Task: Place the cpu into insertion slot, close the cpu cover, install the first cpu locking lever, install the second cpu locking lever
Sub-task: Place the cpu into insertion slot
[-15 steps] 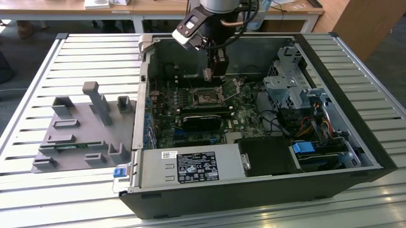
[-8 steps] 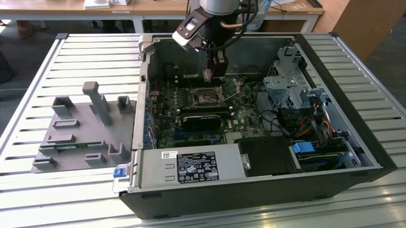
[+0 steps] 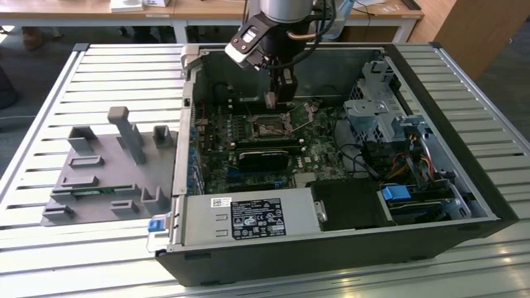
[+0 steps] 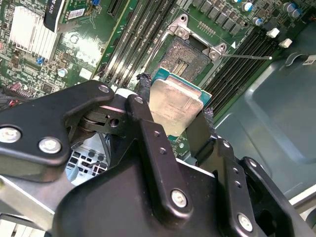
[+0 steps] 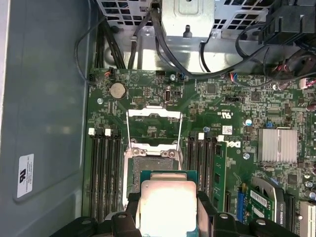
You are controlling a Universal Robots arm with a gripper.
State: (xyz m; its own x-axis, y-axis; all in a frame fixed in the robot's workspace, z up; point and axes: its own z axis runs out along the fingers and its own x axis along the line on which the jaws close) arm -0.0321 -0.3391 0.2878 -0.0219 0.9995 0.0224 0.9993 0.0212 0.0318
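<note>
The tool [image 4: 175,98] gripped the cpu [image 5: 168,202] by two edges above the open insertion slot [image 5: 149,169], where a tilted or offset release would likely bend the slot's contacts.

Slatted white table [image 3: 108,68], wooden desks [image 3: 207,7] behind, grey floor [image 3: 33,68]

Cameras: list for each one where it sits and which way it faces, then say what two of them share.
Exterior view: off the arm, high over the open computer case, looking down into it; the arm and the gripper hang over the socket.
First wrist view: on the wrist, facing the motherboard squarely; the gripper holds the cpu.
Second wrist view: on the wrist, looking slantwise along the gripper's black links.
Shared: both wrist views show the cpu clamped near the empty socket.
</note>
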